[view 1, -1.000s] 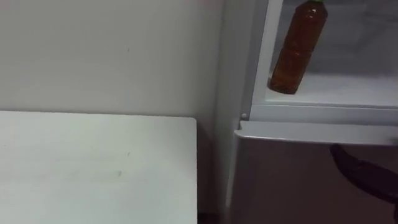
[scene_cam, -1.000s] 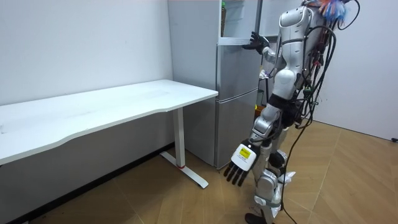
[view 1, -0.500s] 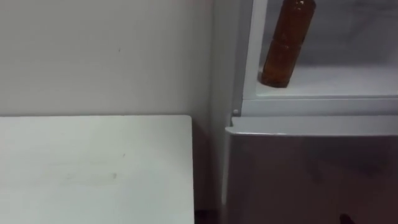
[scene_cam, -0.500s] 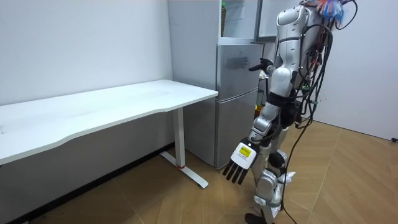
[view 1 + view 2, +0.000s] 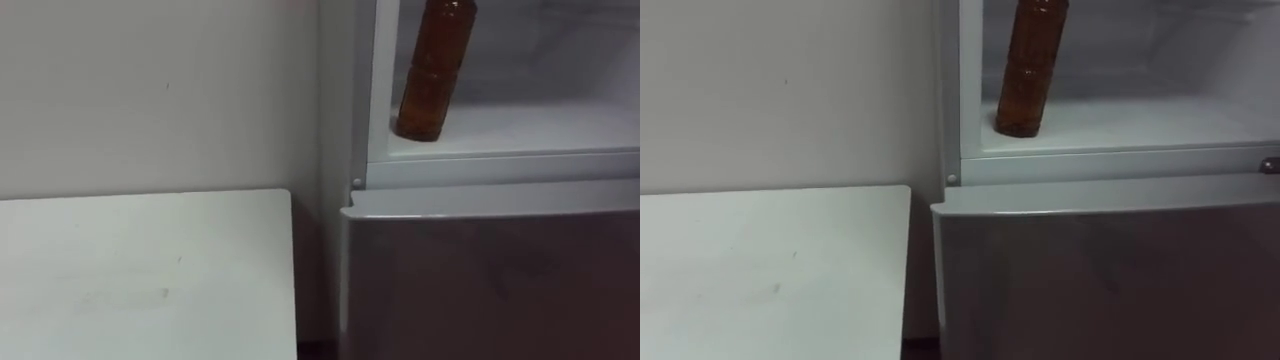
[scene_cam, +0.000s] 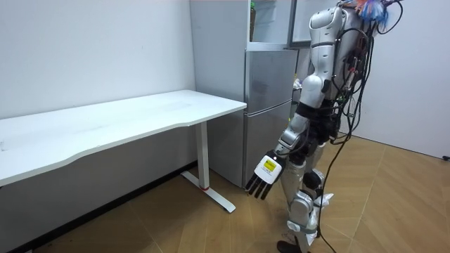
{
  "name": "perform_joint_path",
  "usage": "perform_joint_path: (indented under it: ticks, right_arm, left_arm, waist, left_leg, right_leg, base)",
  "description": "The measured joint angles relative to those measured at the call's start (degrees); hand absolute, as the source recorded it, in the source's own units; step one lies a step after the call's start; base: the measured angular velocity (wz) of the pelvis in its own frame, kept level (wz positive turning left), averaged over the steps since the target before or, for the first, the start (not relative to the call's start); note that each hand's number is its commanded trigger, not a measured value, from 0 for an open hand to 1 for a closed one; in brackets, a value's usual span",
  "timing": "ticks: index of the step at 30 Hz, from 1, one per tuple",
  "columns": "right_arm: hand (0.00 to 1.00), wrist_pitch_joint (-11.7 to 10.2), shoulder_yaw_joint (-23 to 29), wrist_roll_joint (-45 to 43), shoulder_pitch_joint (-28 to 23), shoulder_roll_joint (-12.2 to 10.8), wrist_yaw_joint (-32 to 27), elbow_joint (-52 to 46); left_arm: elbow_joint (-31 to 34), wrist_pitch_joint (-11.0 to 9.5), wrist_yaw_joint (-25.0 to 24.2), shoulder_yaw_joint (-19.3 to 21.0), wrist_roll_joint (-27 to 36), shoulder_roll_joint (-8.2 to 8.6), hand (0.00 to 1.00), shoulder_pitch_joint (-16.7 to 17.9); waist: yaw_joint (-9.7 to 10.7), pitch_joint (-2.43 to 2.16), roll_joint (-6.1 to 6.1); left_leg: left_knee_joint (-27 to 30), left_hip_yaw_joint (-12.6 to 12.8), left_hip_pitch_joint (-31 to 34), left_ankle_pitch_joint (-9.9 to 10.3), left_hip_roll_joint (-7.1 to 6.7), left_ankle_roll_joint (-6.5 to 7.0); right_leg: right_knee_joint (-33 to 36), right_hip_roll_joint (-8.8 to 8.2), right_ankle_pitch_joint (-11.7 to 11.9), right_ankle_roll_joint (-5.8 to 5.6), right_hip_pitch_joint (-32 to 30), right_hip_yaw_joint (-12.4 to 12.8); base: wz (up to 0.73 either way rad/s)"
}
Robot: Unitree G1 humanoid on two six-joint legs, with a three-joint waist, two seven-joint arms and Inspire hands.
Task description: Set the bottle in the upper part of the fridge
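The brown bottle (image 5: 432, 70) stands upright inside the open upper fridge (image 5: 500, 165), at the front left corner of its white shelf (image 5: 540, 128), free of both hands. The robot stands before the fridge, beside the end of the white table (image 6: 140, 116). Its left hand (image 6: 264, 176) hangs low with fingers straight, holding nothing. The right hand (image 6: 296, 83) sits close to the torso; I cannot tell its state.
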State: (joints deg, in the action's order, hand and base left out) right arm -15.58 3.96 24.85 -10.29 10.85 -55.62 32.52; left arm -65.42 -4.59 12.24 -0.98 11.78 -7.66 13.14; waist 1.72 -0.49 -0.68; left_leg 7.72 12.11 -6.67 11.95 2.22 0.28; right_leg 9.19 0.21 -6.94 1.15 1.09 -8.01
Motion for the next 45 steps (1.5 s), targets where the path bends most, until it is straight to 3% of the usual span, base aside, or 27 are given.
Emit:
perform_joint_path:
  ticks: [5, 12, 15, 20, 25, 28, 32, 40, 45]
  right_arm:
    - [0.00, -0.01, -0.03, 1.62, -0.06, -0.02, -0.95, 6.06]
    - [0.00, 0.75, 0.12, 7.48, -2.29, -0.02, 2.39, 16.02]
    - [0.00, 1.97, 2.85, 9.58, -3.12, -0.56, 3.23, 16.21]
    - [0.00, 1.87, 8.77, 14.48, -2.41, -0.12, 3.20, 15.44]
    - [0.00, 1.68, 17.16, 16.28, -1.22, 1.84, 0.42, 11.02]
    - [0.00, 0.61, 18.51, 17.80, -1.02, 3.51, -0.94, 7.06]
    - [0.00, 0.24, 22.52, 17.99, 0.05, 4.14, -3.43, 2.12]
    - [0.00, -0.04, 27.59, 17.71, 0.13, 8.38, -8.80, -5.32]
    - [0.00, -0.18, 30.58, 16.83, 0.68, 8.70, -10.17, -13.00]
  left_arm:
    - [0.09, 0.02, -0.04, 0.07, 0.11, -0.12, 0.00, -0.03]
    - [0.16, 0.06, -0.14, 0.27, 1.14, -0.25, 0.00, 0.35]
    - [0.14, 0.25, -0.18, 0.78, 1.01, -0.24, 0.00, 0.33]
    - [0.29, 0.25, -0.55, 3.15, 0.97, -1.18, 0.00, 0.67]
    - [0.31, 0.12, -0.66, 5.32, 0.94, -2.62, 0.00, 1.73]
    - [1.21, 0.12, -0.66, 5.34, 0.94, -3.19, 0.00, 2.51]
    - [2.70, 0.10, -0.67, 5.45, 0.87, -3.21, 0.00, 2.55]
    - [5.37, 0.08, -1.29, 5.84, -0.21, -3.24, 0.00, 2.95]
    - [5.74, 0.03, -1.45, 5.98, -2.91, -3.24, 0.00, 2.93]
  waist:
    - [0.48, 0.09, 0.22]
    - [1.23, 0.15, 0.49]
    - [1.66, 0.20, 0.50]
    - [2.02, 0.30, 1.31]
    - [3.09, 0.39, 2.01]
    - [3.80, 0.40, 2.29]
    - [4.29, 0.32, 2.86]
    - [4.73, 0.34, 4.05]
    - [5.56, 0.26, 4.67]
  left_leg:
    - [-0.02, 0.08, -0.30, 0.00, -0.02, 0.00]
    - [-0.17, -0.60, -1.14, 0.28, 0.05, -0.22]
    - [-0.18, -0.49, -1.11, 0.31, 0.04, -0.23]
    - [-0.41, -0.49, -1.13, 0.35, 0.08, -0.28]
    - [-0.39, -0.57, -1.59, 0.42, -0.04, -0.18]
    - [-0.41, -0.56, -1.59, 0.45, -0.08, -0.16]
    - [-0.32, -0.42, -0.62, 0.44, -0.27, -0.13]
    - [-0.30, -0.24, -0.48, 0.43, -0.36, -0.12]
    - [-0.34, -0.23, -0.50, 0.43, -0.44, -0.12]
  right_leg:
    - [0.62, -0.16, -0.67, -0.01, -0.05, -0.01]
    - [0.69, -0.12, -1.15, 0.03, 0.97, -0.10]
    - [0.82, -0.11, -1.25, 0.00, 0.89, 0.00]
    - [0.78, -0.01, -1.33, 0.00, 0.84, 0.11]
    - [0.82, 0.01, -1.41, -0.10, 0.87, 0.01]
    - [0.82, -0.03, -1.43, -0.14, 0.83, 0.02]
    - [2.23, -0.05, -1.85, -0.17, -0.71, 0.02]
    - [2.75, -0.08, -2.23, -0.12, -1.29, 0.32]
    - [2.72, -0.10, -2.30, -0.21, -1.28, 0.12]
  base:
    - [0.01]
    - [0.01]
    - [0.00]
    - [0.00]
    - [0.00]
    - [0.00]
    - [0.00]
    - [-0.02]
    - [0.00]
